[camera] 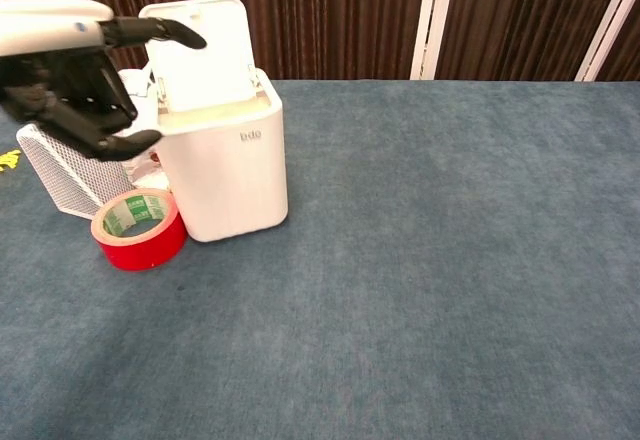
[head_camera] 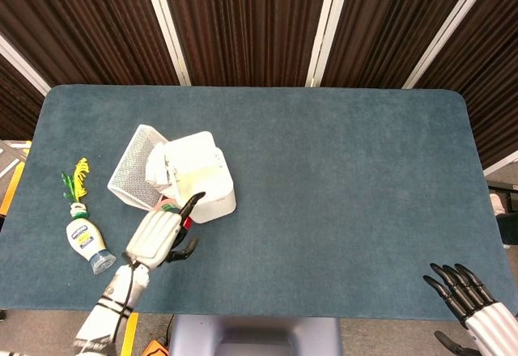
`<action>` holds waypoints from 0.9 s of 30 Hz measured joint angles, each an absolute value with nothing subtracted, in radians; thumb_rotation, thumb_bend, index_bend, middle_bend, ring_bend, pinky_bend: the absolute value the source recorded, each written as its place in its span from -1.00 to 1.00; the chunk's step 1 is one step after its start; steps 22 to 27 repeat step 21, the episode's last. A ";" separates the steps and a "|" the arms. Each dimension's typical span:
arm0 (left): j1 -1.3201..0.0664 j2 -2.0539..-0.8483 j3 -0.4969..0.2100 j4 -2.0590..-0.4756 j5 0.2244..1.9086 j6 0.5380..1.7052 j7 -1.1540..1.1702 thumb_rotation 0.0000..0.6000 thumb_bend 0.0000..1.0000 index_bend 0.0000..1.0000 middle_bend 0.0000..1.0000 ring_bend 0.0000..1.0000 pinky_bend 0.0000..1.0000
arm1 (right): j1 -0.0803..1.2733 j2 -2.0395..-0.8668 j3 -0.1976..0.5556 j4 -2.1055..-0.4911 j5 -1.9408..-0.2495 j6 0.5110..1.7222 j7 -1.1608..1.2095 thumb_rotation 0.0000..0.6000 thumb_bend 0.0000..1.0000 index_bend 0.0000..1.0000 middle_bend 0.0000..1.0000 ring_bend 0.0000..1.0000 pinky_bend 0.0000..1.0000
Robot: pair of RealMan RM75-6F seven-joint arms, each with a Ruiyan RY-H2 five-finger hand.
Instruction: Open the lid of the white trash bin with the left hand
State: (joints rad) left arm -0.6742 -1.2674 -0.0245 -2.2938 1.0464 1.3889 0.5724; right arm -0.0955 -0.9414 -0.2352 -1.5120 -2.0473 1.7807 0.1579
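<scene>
The white trash bin (camera: 235,175) stands at the left of the table with its lid (camera: 200,55) swung up and nearly upright at the back, so the bin's inside (head_camera: 198,182) shows from above. My left hand (camera: 60,70) hovers above the bin's front left side, one finger stretched toward the lid and the others curled down, holding nothing. In the head view that hand (head_camera: 154,236) has its fingertip over the bin's front rim. My right hand (head_camera: 461,287) rests low at the table's near right corner, fingers spread and empty.
A red tape roll (camera: 138,228) lies against the bin's left front. Behind it a tipped white wire basket (camera: 60,175) holds crumpled paper. A small bottle (head_camera: 87,241) and a yellow-green sprig (head_camera: 77,180) lie at the far left edge.
</scene>
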 measured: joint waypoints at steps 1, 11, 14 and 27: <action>-0.654 -1.256 0.003 -2.290 1.107 1.396 0.560 1.00 -0.11 -1.00 0.00 -0.05 0.44 | -0.095 -0.942 -0.235 -1.513 -2.047 1.778 0.155 1.00 -0.38 -1.00 -1.00 -1.00 -1.00; -0.320 -1.209 0.276 -1.891 1.714 1.630 0.380 1.00 -0.17 -1.00 -1.00 -1.00 -1.00 | -0.096 -0.949 -0.235 -1.526 -2.046 1.758 0.123 1.00 -0.38 -1.00 -1.00 -1.00 -1.00; -0.208 -1.221 0.316 -1.698 1.737 1.694 0.305 1.00 -0.18 -1.00 -1.00 -1.00 -1.00 | -0.095 -0.952 -0.236 -1.530 -2.049 1.749 0.111 1.00 -0.38 -1.00 -1.00 -1.00 -1.00; -0.110 -1.213 0.336 -1.580 1.701 1.690 0.228 1.00 -0.18 -1.00 -1.00 -1.00 -1.00 | -0.089 -0.958 -0.237 -1.538 -2.052 1.725 0.086 1.00 -0.38 -1.00 -1.00 -1.00 -1.00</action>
